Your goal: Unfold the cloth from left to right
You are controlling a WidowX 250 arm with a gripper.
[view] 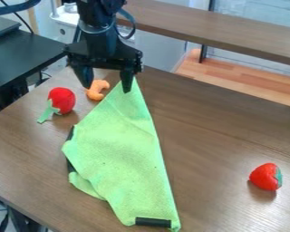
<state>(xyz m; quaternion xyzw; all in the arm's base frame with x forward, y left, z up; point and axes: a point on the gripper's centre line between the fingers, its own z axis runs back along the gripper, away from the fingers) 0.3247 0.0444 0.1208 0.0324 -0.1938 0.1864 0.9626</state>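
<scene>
1. Cloth, green, one. Nearest the camera is the end of the green cloth (123, 154) with a dark strip (153, 222) along it. The cloth lies on the brown table (226, 136), broad at mid-length and narrowing to a point at its far end; a rumpled flap shows at its near left side.

2. Gripper (107, 88), black, one. Hangs over the far end of the cloth, fingers spread wide, nothing clasped between them. One finger stands at the cloth's pointed tip, seemingly over it.

3. Step in hand, as judged: take up the upper layer at the far corner. Best done by centring the open fingers over that tip, lowering to the table and pinching the top layer alone. Then lift modestly and carry across to the right in a low, even arc, laying it down flat. Risks: pinching both layers, which would drag the whole cloth, or knocking the orange toy (97, 89) close by.

4. Count. Cloths: one. Grippers: one. Orange toys, curved: one. Red toys: two, namely a rounded one with a green piece (61, 99), left of the cloth, and a strawberry-like one (265, 176), well apart to the right. Dark strips at the near end: one; dark edging (70, 166) also shows at the left side, number of pieces uncertain.
</scene>
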